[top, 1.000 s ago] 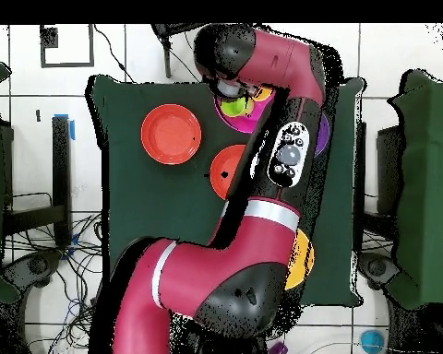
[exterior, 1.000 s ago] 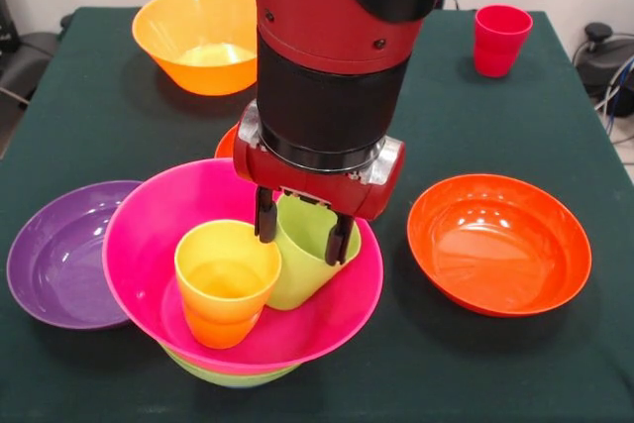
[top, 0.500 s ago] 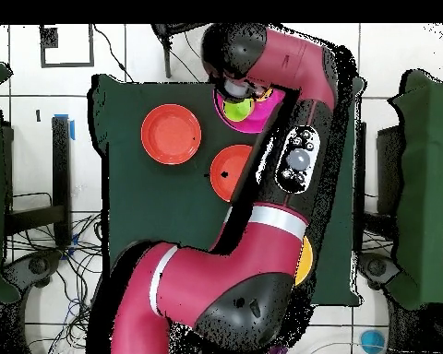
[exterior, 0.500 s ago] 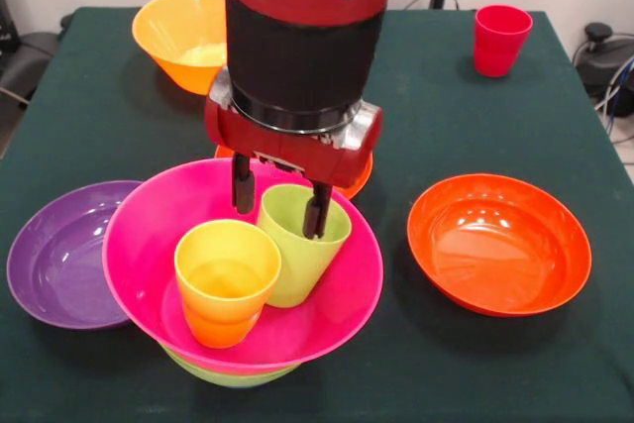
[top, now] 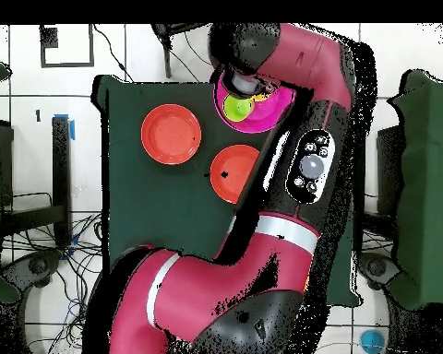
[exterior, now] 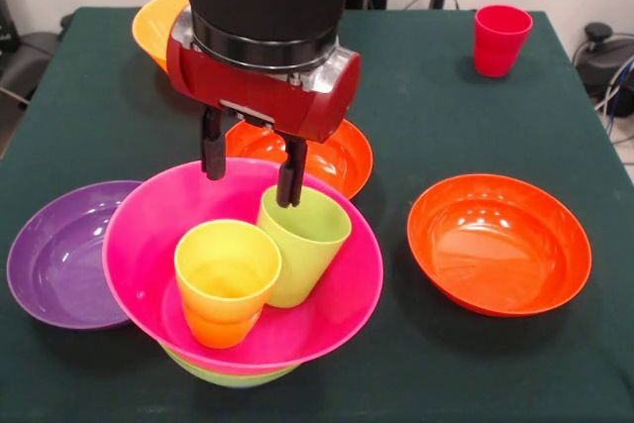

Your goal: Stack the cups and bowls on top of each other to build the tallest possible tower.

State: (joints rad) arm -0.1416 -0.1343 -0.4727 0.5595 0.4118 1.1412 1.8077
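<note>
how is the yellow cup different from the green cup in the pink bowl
The yellow cup stands upright nearer the camera; the green cup leans, tilted toward the right. The yellow cup stands apart from the gripper, while one finger hangs just over the green cup's rim. Both are small glossy tumblers sitting inside the pink bowl.

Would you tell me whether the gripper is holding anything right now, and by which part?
Nothing is held: the gripper is open above the lime green cup.
</note>
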